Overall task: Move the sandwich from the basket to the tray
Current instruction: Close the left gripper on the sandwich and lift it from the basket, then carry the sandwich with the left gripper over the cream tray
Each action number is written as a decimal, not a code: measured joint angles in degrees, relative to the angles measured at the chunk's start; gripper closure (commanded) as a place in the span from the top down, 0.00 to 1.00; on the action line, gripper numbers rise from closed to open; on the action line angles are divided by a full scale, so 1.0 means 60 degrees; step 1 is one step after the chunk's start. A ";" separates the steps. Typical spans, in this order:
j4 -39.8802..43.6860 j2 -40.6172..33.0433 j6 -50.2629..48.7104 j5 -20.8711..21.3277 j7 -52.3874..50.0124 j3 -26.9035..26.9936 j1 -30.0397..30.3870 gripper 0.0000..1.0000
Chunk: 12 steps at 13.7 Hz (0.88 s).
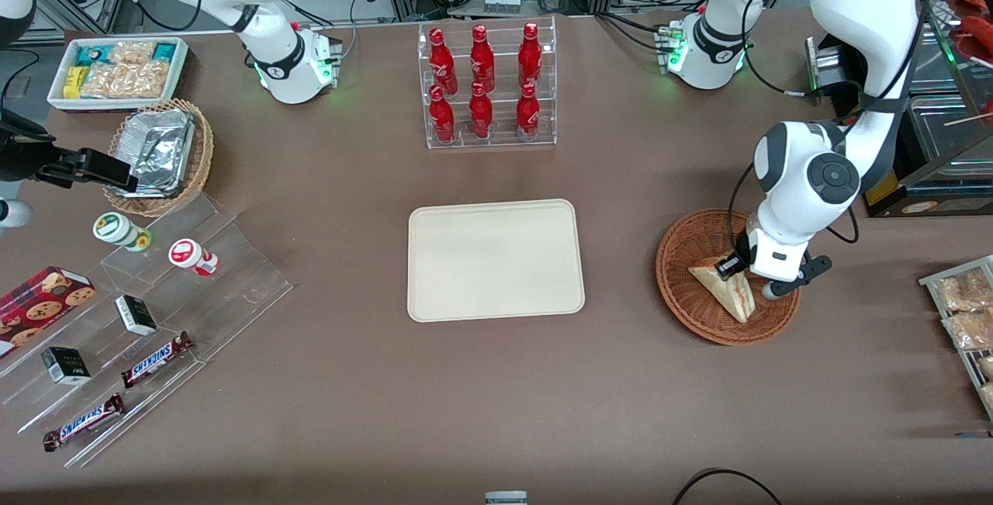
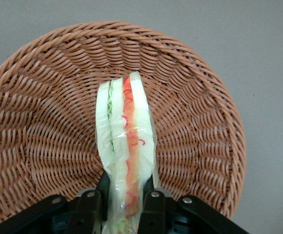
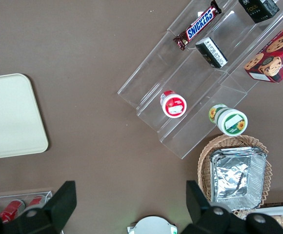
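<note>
gripper [image 2: 126,202]: jaws clamped on wrapped triangular sandwich [image 2: 126,146]
basket [image 2: 44,126]: round woven wicker, under sandwich
tray [image 1: 495,259]: flat, cream, rounded corners

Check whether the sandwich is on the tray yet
No, the sandwich sits in the basket, pinched by the pincer; the tray holds nothing.
</note>
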 measured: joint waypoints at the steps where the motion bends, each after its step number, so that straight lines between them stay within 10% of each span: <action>1: 0.0270 -0.0005 -0.0487 0.0003 0.0000 -0.0049 -0.0004 0.00; 7: 0.3226 -0.0511 -0.5139 0.0622 0.0007 -0.0866 -0.0013 0.00; 12: 0.4196 -0.0487 -0.5869 0.0669 -0.0430 -0.2734 -0.0080 0.00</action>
